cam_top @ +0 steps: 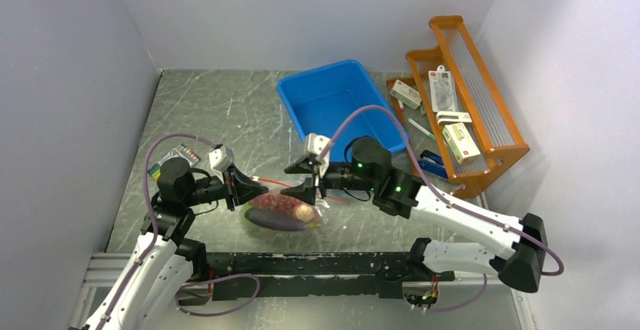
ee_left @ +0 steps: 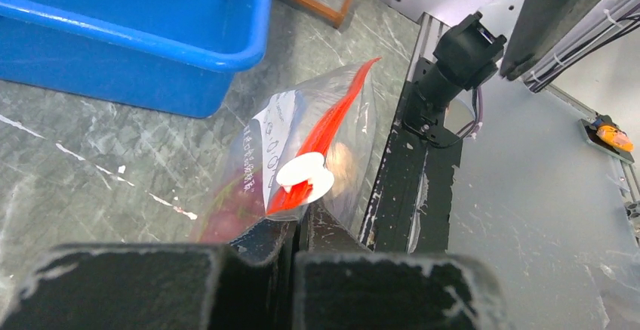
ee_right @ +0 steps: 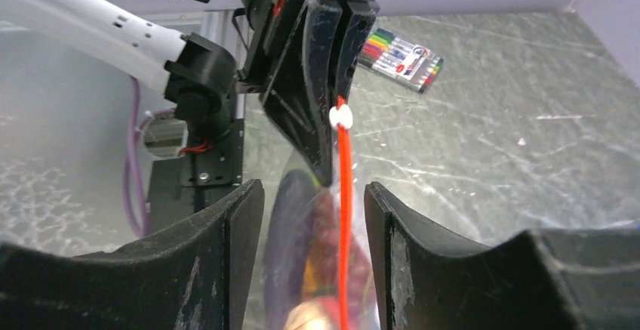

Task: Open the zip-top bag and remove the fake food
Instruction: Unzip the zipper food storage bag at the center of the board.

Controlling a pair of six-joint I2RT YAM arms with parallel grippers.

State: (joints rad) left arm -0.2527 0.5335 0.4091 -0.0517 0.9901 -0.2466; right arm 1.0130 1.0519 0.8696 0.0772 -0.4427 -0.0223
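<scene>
Zip-top bag (cam_top: 290,213): lies close to the front of the table, just past the black rail (cam_top: 317,263), between the two grippers, zip still closed.
Fake food (cam_top: 275,220): all inside the bag. I make out a purple eggplant and a beige piece, with something dark red behind them.
Left gripper (ee_left: 294,228): clamped shut on the bag's end, right beside the white slider (ee_left: 304,177).
Right gripper (ee_right: 313,194): jaws apart, one on each side of the red zip strip (ee_right: 343,217). I see no contact with the plastic yet.
Step in hand: to my eye, getting a second hold on the bag's mouth so the zip can be worked open.
Doing it well: pinch just below the strip and catch film only, not the food beneath. Keep the left hold firm so the strip stays taut, then move along the strip's line rather than across it, or the crinkly film may bunch or slip.
Left arm: elbow folded high over its base, forearm level and pointing right.
Right arm: long low reach in from the right, wrist level so one finger sits beside the other.
Farther back: a marker pack (cam_top: 177,156) at left, a blue bin (cam_top: 340,100) mid-table and a wooden rack (cam_top: 460,103) at right, none touched.
</scene>
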